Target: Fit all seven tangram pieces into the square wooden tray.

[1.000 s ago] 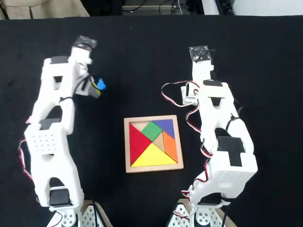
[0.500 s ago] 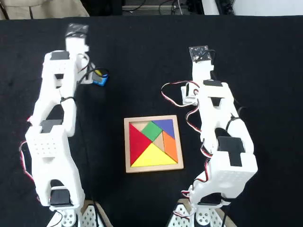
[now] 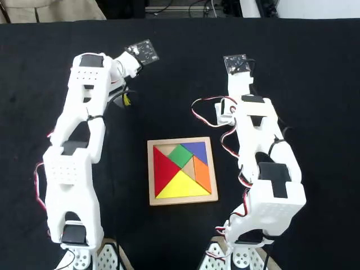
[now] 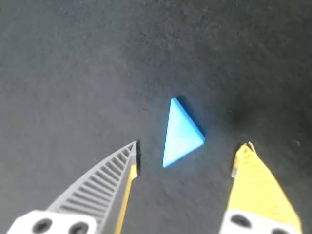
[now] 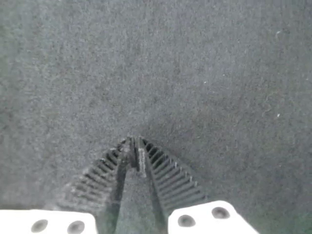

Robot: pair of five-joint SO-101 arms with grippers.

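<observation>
A small blue triangle [image 4: 180, 131] lies on the black cloth between the fingertips of my left gripper [image 4: 190, 148], which is open and not touching it. In the high view that gripper [image 3: 125, 100] sits at the far left, with its yellow finger showing under the wrist. The square wooden tray [image 3: 151, 171] lies at the table's middle. It holds red, green, blue, orange and yellow pieces, and a bare wooden triangle [image 3: 188, 166] shows between them. My right gripper [image 5: 135, 144] is shut on nothing, close over the cloth.
The right arm [image 3: 256, 129] stands folded just right of the tray. The left arm [image 3: 76, 146] stretches along the table's left side. Black cloth covers the whole table, and the table's far edge [image 3: 180, 19] runs along the back.
The left wrist has swung to the right and turned. The blue triangle, seen beside the gripper before, is now covered by the arm in the high view. The right arm has not moved.
</observation>
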